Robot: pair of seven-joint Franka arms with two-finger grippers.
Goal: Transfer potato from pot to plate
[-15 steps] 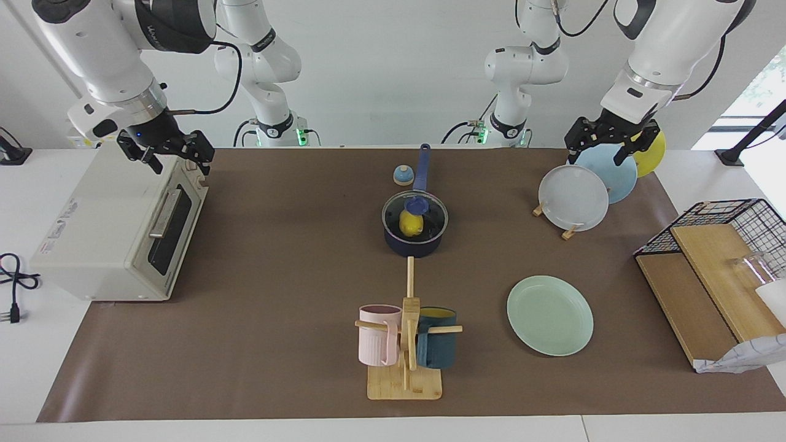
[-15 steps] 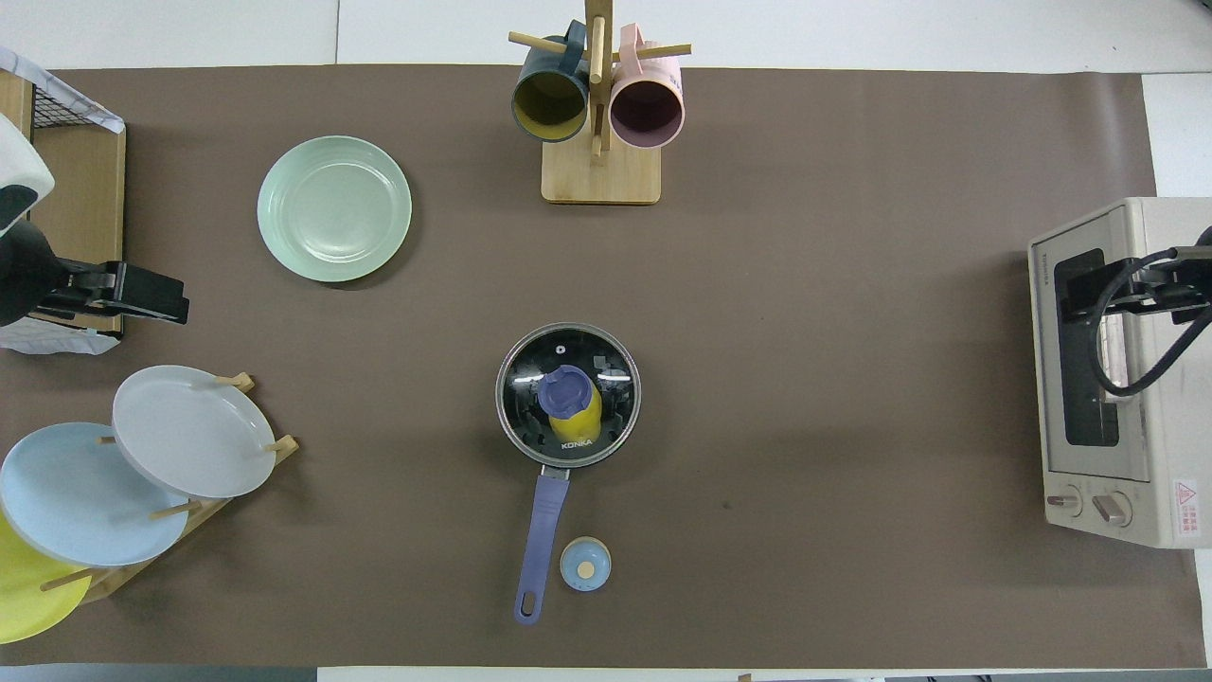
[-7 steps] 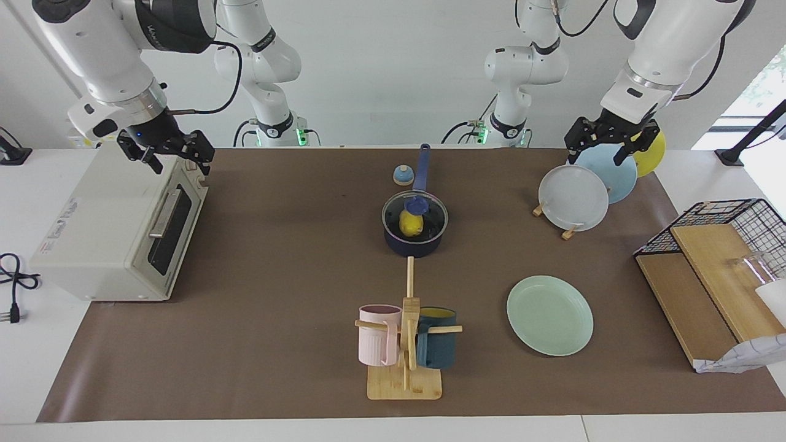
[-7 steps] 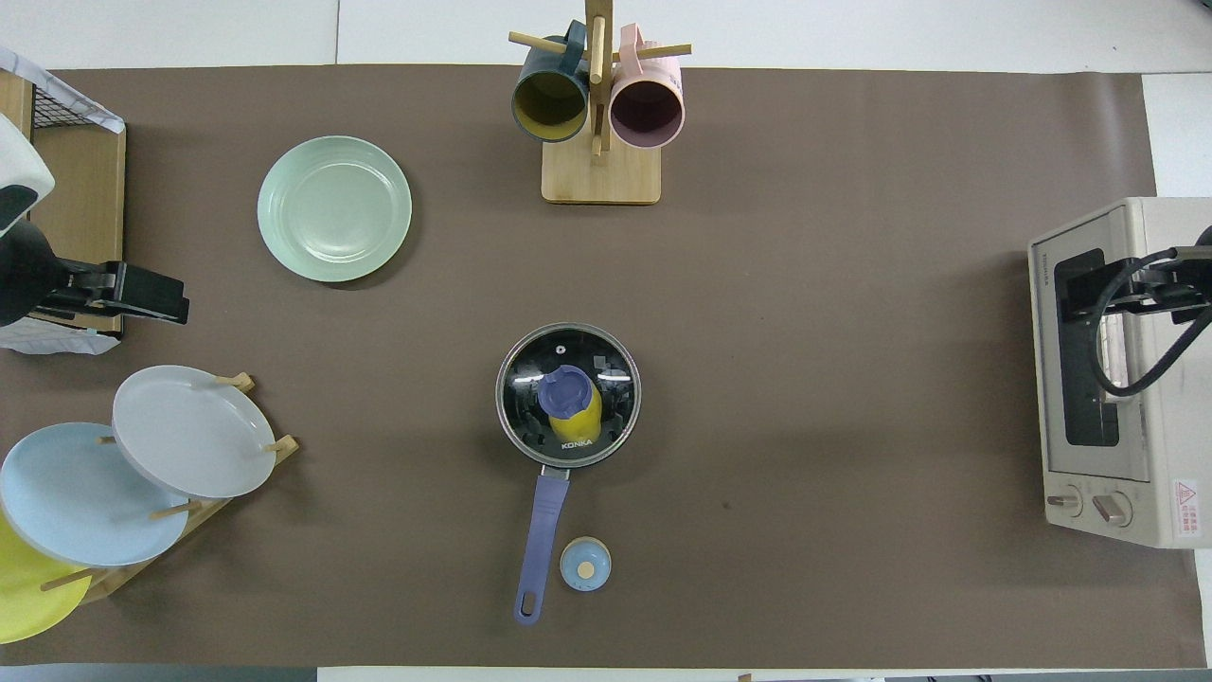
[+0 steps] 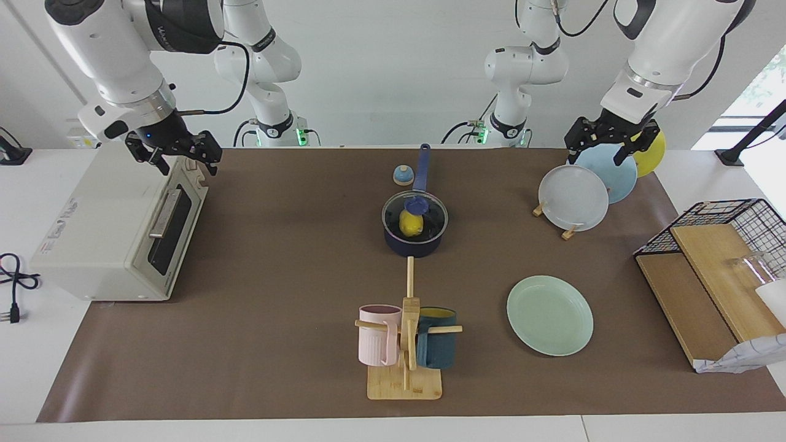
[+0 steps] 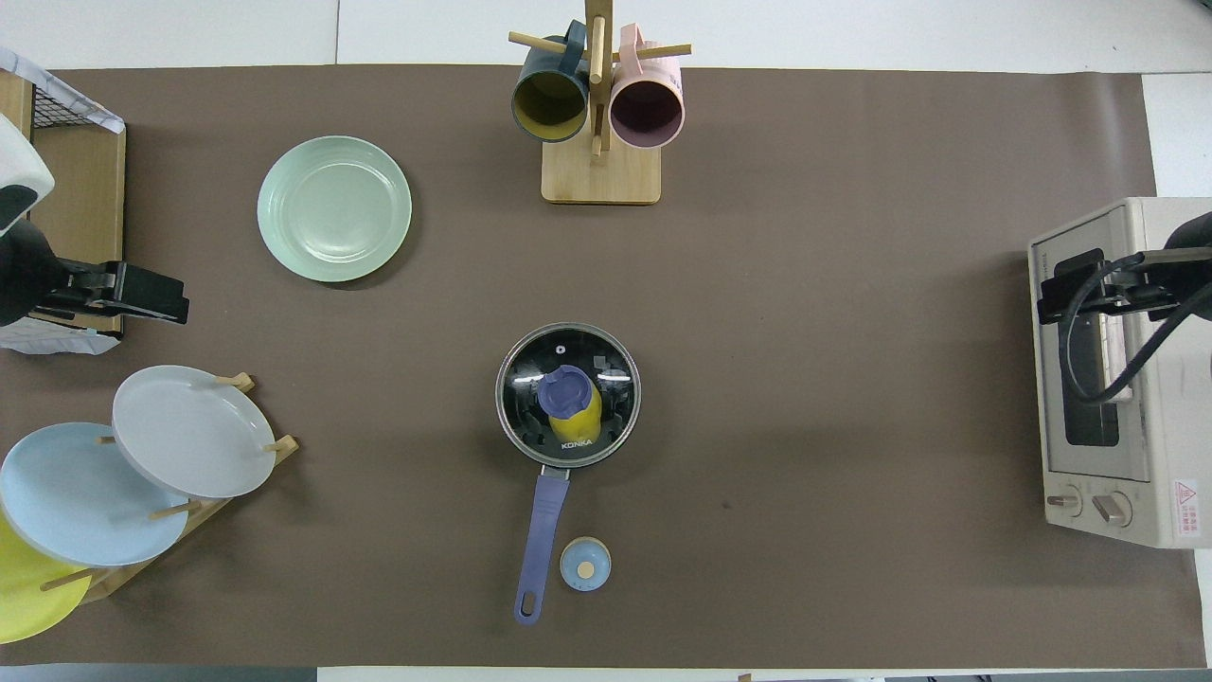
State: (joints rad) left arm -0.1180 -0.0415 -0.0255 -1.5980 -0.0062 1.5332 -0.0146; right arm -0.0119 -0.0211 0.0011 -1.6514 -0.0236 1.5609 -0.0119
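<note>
The yellow potato (image 5: 410, 224) lies in the navy pot (image 5: 414, 247) at the table's middle, under a glass lid (image 5: 431, 216) with a blue knob. It shows through the lid in the overhead view (image 6: 589, 419), where the pot's handle (image 6: 543, 530) points toward the robots. The mint-green plate (image 5: 549, 315) (image 6: 333, 208) lies bare, farther from the robots, toward the left arm's end. My left gripper (image 5: 605, 153) (image 6: 156, 294) hangs open near the plate rack. My right gripper (image 5: 179, 158) (image 6: 1065, 289) is open over the toaster oven's top front edge.
A toaster oven (image 5: 116, 227) stands at the right arm's end. A mug tree (image 5: 405, 344) with a pink and a teal mug is farther out than the pot. A rack (image 5: 574, 197) holds grey-white, light blue and yellow plates. A small blue bell (image 5: 403, 175) sits beside the pot's handle. A wire basket (image 5: 718, 245) holds boards.
My right gripper has shifted a little toward the table's middle over the oven's front edge. The left arm, the pot and the plate have not moved.
</note>
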